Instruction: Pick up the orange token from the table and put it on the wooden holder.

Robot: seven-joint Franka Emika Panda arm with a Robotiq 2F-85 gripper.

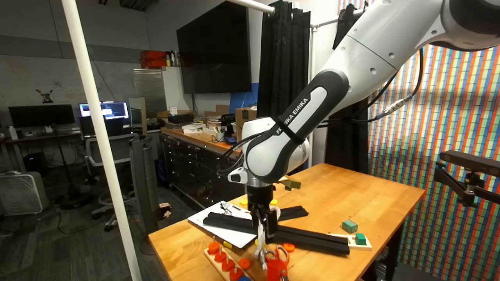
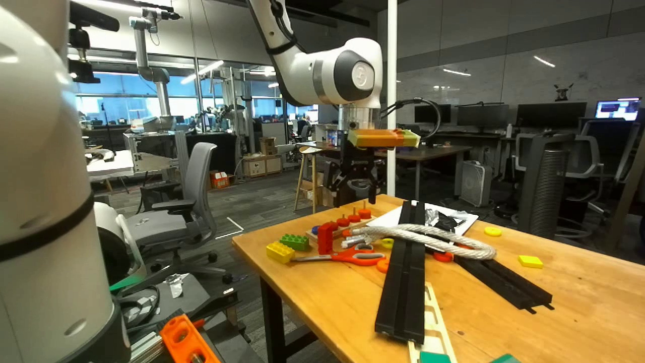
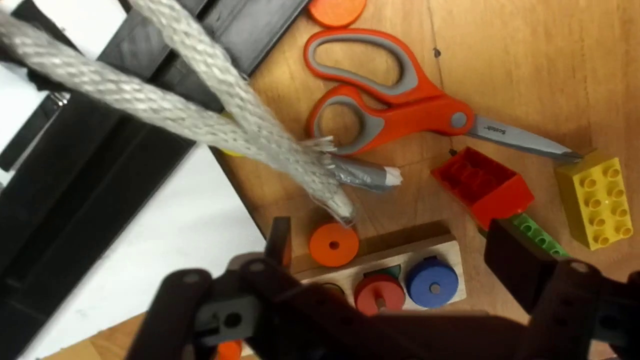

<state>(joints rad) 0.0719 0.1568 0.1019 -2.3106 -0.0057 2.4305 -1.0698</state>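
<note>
An orange token [image 3: 334, 244] with a centre hole lies flat on the table beside the wooden holder [image 3: 448, 251]. A rope end touches or overhangs its edge. It also shows in an exterior view [image 1: 244, 263]. A similar orange token [image 3: 337, 10] lies by the scissors handles. The holder carries red-orange discs and a blue disc [image 3: 433, 284] on pegs; its wood also shows in both exterior views [image 1: 215, 265] [image 2: 311, 235]. My gripper [image 3: 392, 245] is open and empty above the holder, its left finger near the token. It also shows in both exterior views [image 1: 265, 230] [image 2: 355, 199].
White rope [image 3: 125, 95] lies over black rails [image 2: 403, 287] and a white clipboard [image 3: 175, 240]. Orange-handled scissors [image 3: 425, 115], a red block [image 3: 502, 202], a yellow block [image 3: 595, 200] and a green block [image 2: 295, 242] lie close to the holder.
</note>
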